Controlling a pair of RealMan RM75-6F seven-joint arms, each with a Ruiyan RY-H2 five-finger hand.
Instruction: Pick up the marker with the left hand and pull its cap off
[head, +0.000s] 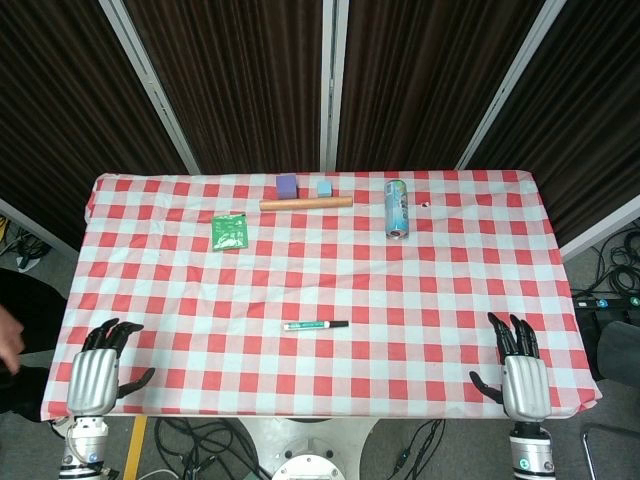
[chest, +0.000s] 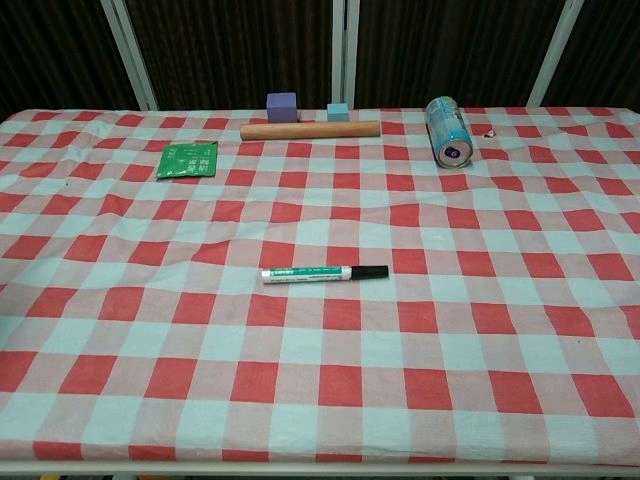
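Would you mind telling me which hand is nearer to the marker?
Right, slightly. Right hand rests right of the marker; left hand sits farther off, left.

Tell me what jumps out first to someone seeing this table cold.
The red-and-white checked tablecloth dominates, with the marker lying alone near its middle, black cap pointing right. Along the far edge sit a wooden rod, a purple block, a green packet and a can on its side. Each robot hand, left and right, rests open at the near corners.
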